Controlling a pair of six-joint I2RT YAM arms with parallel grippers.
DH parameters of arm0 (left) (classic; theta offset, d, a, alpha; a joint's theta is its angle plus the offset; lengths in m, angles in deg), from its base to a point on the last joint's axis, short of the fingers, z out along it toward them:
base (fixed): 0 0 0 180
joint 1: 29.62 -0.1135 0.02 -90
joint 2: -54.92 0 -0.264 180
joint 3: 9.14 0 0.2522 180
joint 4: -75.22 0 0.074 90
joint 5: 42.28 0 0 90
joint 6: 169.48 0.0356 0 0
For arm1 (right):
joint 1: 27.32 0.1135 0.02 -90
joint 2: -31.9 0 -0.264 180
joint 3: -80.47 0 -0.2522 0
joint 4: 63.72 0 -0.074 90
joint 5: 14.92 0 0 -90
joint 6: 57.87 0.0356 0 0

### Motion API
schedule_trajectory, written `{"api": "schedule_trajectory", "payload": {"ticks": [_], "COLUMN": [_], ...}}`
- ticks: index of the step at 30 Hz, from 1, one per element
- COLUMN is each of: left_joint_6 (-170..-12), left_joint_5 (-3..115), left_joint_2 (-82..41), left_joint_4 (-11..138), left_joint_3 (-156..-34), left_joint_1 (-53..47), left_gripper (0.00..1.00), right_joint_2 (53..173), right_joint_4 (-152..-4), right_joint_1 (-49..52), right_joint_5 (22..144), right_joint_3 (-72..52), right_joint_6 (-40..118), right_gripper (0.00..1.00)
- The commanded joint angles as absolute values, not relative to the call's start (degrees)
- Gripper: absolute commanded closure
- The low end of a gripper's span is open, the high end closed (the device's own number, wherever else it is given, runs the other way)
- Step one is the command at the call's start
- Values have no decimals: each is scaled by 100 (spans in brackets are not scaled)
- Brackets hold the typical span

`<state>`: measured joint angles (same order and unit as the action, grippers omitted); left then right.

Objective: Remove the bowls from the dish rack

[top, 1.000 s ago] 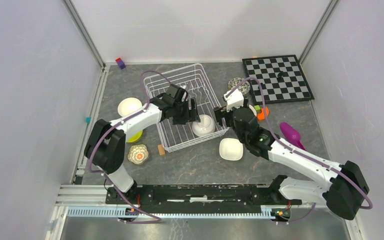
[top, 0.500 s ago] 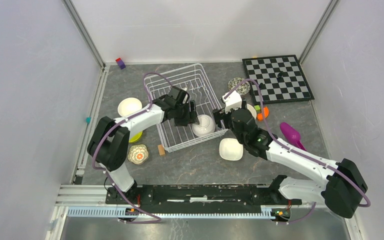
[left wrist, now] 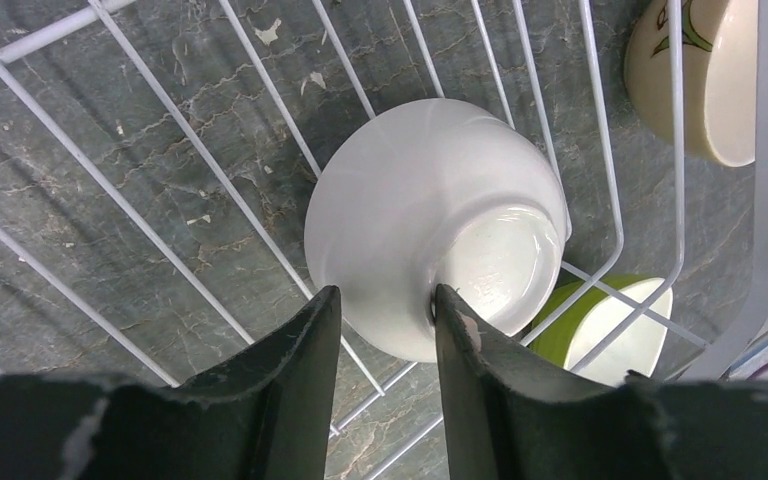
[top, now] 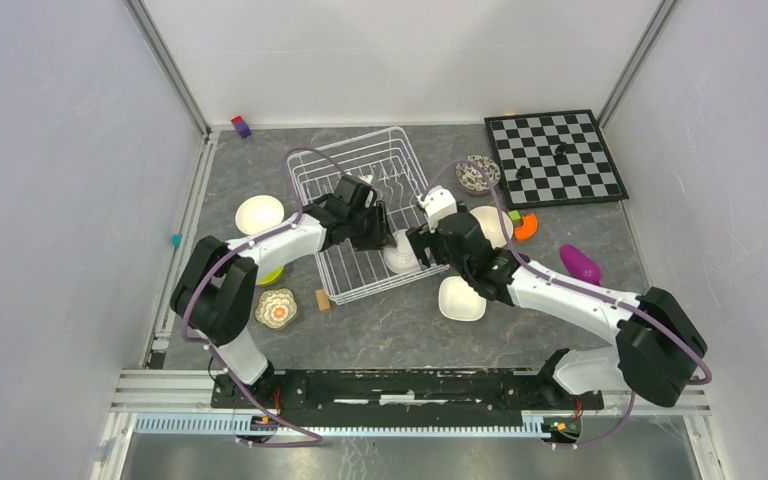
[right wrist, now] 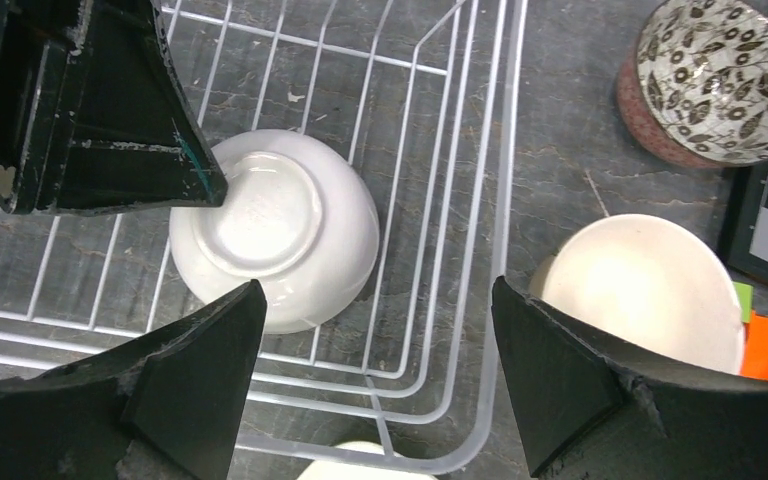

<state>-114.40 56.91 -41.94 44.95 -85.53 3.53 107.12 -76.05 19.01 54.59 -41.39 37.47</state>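
- Currently one white bowl (top: 398, 258) sits in the dish rack (top: 360, 160), upside down on the floor wires. It is in the corner nearest the right arm, with only a narrow gap to the side wall.
- Low over it, the left gripper (left wrist: 385, 335) has its fingers (left wrist: 300, 390) partly drawn in. They sit on either side of the bowl's wall by the foot ring; whether they actually pinch it cannot be told.
- Beside it, the right gripper (right wrist: 378, 290) hangs with jaws spread wide and nothing between them, straddling the rack's rim at that same corner.
- Little room separates the two grippers above the bowl.
- Beyond the rim on the right stand a cream bowl (right wrist: 640, 290) and a patterned bowl (right wrist: 720, 70), the latter at the chessboard (top: 557, 157) edge.
- Just past the near rim lies a squarish white bowl (top: 462, 298).
- Left of the rack, a round white bowl (top: 259, 213) and a floral bowl (top: 276, 308) rest on the table (top: 390, 330).
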Motion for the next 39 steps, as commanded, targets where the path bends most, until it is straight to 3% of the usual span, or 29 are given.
{"api": "schedule_trajectory", "payload": {"ticks": [1, 8, 19, 28, 35, 39], "left_joint_6": [-11454, -11382, -11364, -11377, -11289, -11245], "left_joint_5": [5242, 5061, 5000, 5077, 5091, 5023], "left_joint_2": [-4205, -3967, -3788, -3816, -3834, -3799], "left_joint_4": [4189, 4134, 4125, 4223, 4153, 4070], "left_joint_3": [-8245, -8071, -7916, -7836, -7800, -7800], "left_joint_1": [361, 352, 348, 352, 353, 354], "left_gripper": [57, 67, 72, 73, 73, 74], "right_joint_2": [10921, 11162, 11935, 12294, 12413, 12490], "right_joint_4": [-7738, -7733, -8359, -7841, -7411, -6899], "right_joint_1": [1805, 1280, 740, 625, 489, 422], "right_joint_5": [5746, 6864, 8422, 9448, 10007, 10506], "right_joint_3": [-3717, -3445, -2665, -2804, -2958, -3147], "right_joint_6": [3951, 4189, 4667, 5229, 5637, 6000], "right_gripper": [10, 2, 2, 15, 16, 25]}}
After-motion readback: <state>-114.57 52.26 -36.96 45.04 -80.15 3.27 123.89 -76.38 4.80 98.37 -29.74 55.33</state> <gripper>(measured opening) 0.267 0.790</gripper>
